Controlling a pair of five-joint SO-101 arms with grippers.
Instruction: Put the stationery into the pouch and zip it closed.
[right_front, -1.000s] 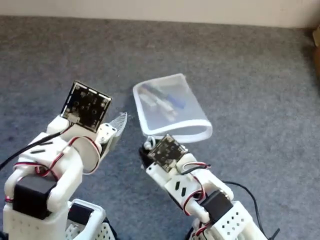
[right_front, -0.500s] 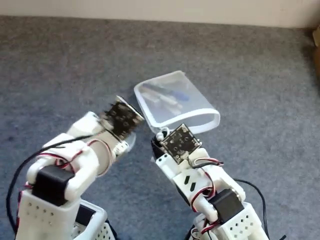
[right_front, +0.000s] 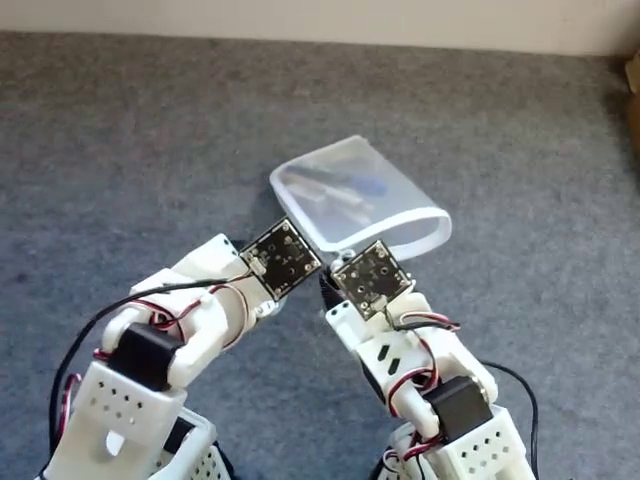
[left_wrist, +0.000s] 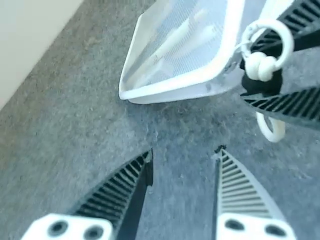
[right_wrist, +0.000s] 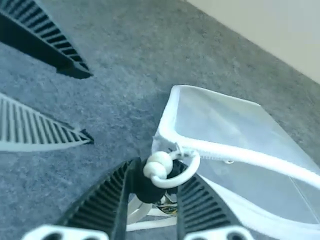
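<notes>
On the carpet (right_front: 150, 130), the pouch (right_front: 350, 195) lies, mouth facing near-right.

Translucent white pouch (right_front: 402, 207) lying flat, mouth unzipped, stationery (right_front: 342, 190) inside.

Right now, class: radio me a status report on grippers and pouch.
Left gripper open, above carpet beside pouch. Right gripper shut on zipper pull. Stationery inside, mouth open.

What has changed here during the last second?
The left end effector swung down from its raised pose to the near corner of the pouch, open. The right end effector pushed forward, shifting the pouch slightly. It stayed shut on the zipper pull; pens stayed inside.
</notes>
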